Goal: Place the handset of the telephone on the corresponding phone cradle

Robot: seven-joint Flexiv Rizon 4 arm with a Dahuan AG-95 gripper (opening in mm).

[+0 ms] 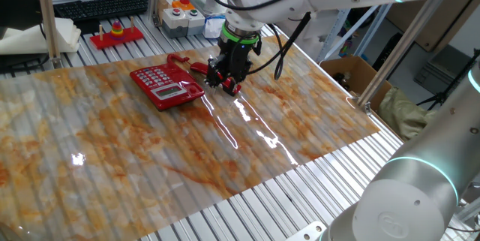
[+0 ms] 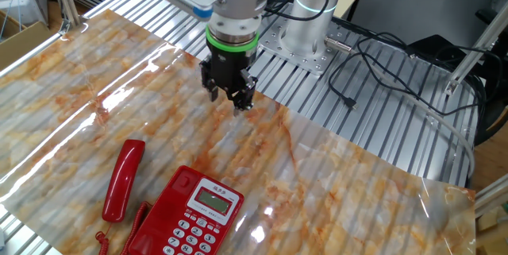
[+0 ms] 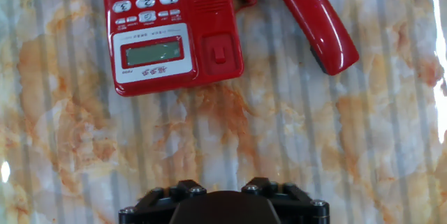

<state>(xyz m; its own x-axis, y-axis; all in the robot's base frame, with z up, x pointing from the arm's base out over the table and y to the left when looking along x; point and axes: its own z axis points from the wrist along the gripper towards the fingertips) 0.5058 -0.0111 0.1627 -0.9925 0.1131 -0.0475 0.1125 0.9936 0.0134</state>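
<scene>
You'll find the gripper [image 2: 230, 94] hanging above the marbled orange-and-white mat [image 2: 333, 175], off the display end of the telephone [image 2: 190, 214]; from the other fixed view its fingers [image 2: 213, 90] point down over bare mat, touching nothing; in one fixed view the gripper [image 1: 227, 82] sits just beyond the phone's far edge and covers part of what lies behind it; the jaws stand apart, though the hand view shows only the dark lower edge of the gripper body and no fingertips; nothing is pinched between them

Look for the handset [image 2: 124, 179] lying flat on the mat beside the telephone, off its cradle, angled slightly away from the base; in the hand view the handset [image 3: 312, 19] lies to the right of the telephone [image 3: 171, 32], near but apart from it at the end in view; the coiled cord [image 2: 127, 231] runs between them at the far end of the phone

The phone cradle [image 3: 218, 46] is the recessed red strip along the handset side of the base, beside the pale keypad panel [image 3: 143, 1] and the small display [image 3: 152, 54]; its hook tab shows and nothing rests in it

In one fixed view, a red toy tray with coloured rings [image 1: 117, 34] sits well apart on the slatted metal table [image 1: 315, 196]
</scene>
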